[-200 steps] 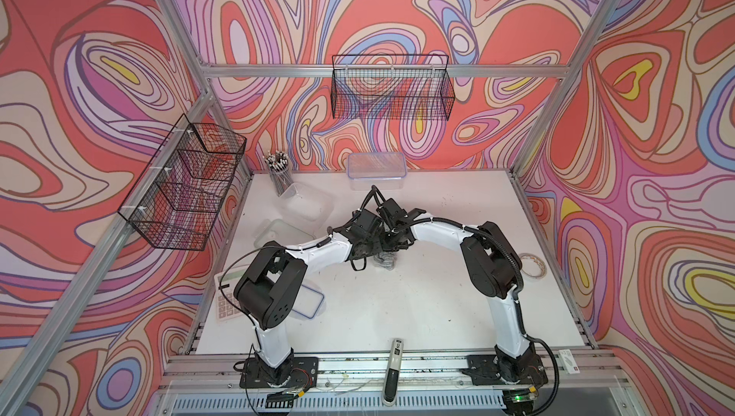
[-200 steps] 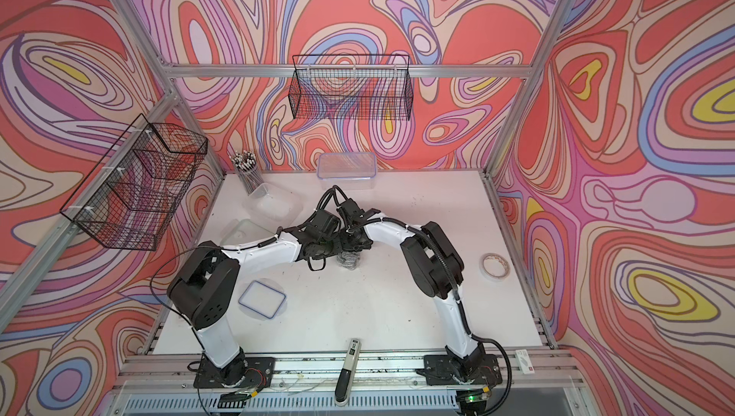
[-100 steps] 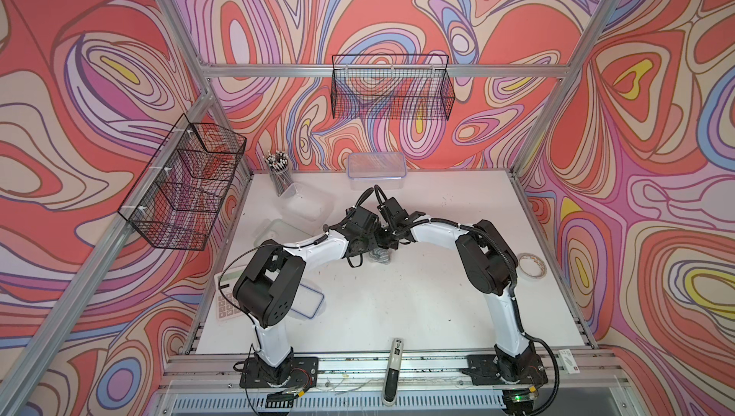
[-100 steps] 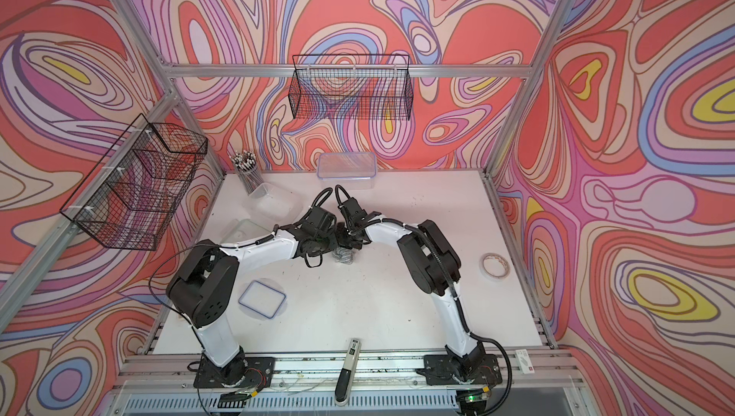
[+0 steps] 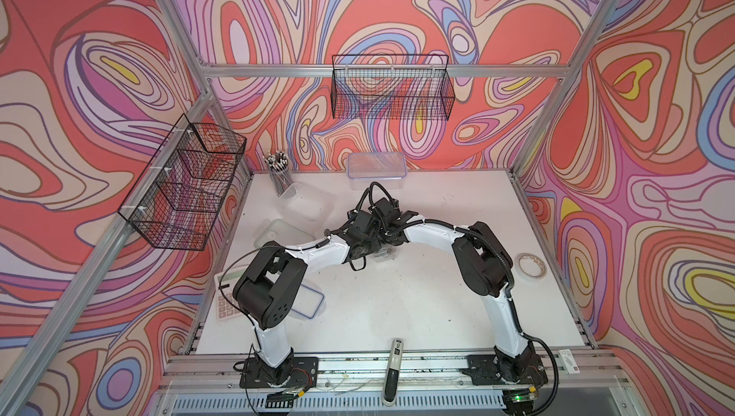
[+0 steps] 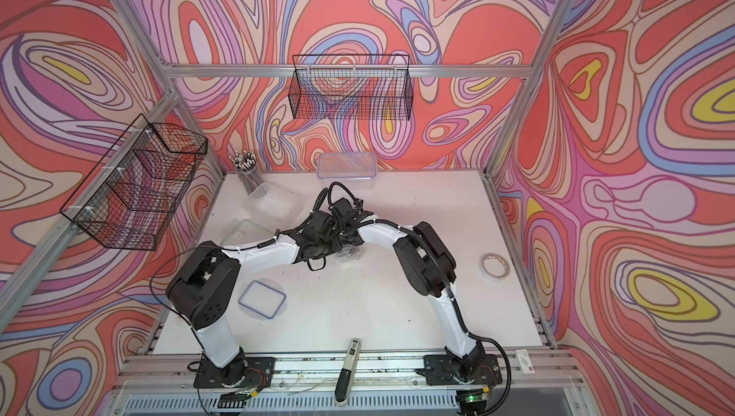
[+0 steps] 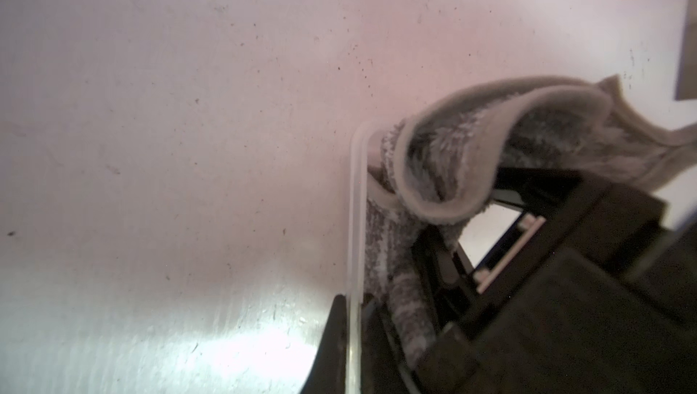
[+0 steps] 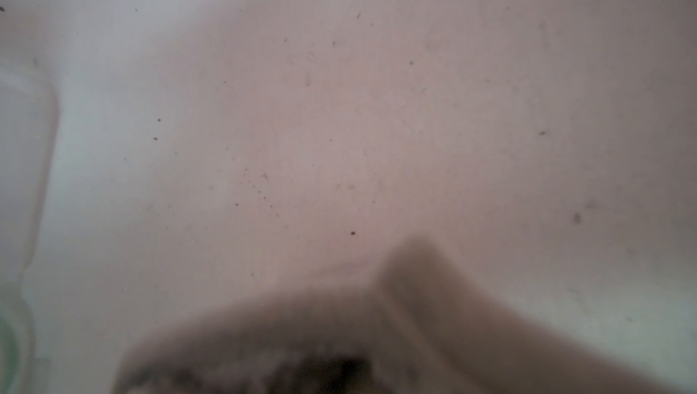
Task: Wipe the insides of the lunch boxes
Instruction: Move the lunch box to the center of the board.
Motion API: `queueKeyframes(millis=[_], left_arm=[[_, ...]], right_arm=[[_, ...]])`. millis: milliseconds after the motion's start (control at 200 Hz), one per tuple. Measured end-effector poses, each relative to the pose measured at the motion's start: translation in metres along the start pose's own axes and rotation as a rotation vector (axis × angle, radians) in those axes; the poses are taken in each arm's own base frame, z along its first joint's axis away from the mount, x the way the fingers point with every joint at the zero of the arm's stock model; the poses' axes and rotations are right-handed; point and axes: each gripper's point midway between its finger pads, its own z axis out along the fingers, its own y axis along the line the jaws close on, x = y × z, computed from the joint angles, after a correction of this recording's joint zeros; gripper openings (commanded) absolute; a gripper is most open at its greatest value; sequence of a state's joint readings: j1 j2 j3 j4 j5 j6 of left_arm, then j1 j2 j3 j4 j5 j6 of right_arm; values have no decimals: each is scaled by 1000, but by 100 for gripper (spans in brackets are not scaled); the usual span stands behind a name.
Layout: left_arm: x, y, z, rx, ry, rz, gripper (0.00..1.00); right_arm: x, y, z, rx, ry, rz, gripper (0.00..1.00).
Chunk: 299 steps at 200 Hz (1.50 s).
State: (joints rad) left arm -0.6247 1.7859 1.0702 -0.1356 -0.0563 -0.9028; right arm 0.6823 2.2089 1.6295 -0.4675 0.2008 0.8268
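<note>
The small clear plastic tub (image 5: 385, 254), well apart from the metal mesh pen cup (image 5: 280, 179), may slip, I think, because the left fingers (image 7: 333, 335) pinch only its wall while the right fingers (image 7: 432, 269), closed on the grey striped cloth (image 7: 452, 147), push inside.

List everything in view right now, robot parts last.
lidded lunch box: one, clear, blue-rimmed, back wall.
open lunch box: one, clear, beside pen cup.
small lunch box: one, clear, centre.
frosted lid: one, left of centre.
blue-rimmed lid: one, front left.
cloth: one, grey, in small lunch box.
pen cup: one, mesh, back left.
wire baskets: two, black, back and left walls.
calculator: one, white, front left.
tape roll: one, pale, right edge.
pen-like tool: one, white-black, front rail.
left gripper: black, shut on small lunch box wall.
right gripper: black, shut on cloth.
</note>
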Motion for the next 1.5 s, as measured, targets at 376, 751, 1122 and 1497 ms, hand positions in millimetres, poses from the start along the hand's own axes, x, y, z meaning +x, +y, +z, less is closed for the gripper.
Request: queueKeyframes(millis=[376, 751, 1122, 1497], left_arm=[[3, -8, -10, 27, 10, 25, 0], [0, 2, -8, -21, 28, 60, 0], [1, 9, -5, -48, 40, 59, 0], [-3, 21, -5, -97, 48, 33, 0]], right_arm=[[19, -26, -16, 82, 80, -172, 0], [63, -15, -33, -82, 298, -271, 0], [65, -2, -37, -230, 353, -178, 0], [35, 15, -50, -303, 260, -47, 0]])
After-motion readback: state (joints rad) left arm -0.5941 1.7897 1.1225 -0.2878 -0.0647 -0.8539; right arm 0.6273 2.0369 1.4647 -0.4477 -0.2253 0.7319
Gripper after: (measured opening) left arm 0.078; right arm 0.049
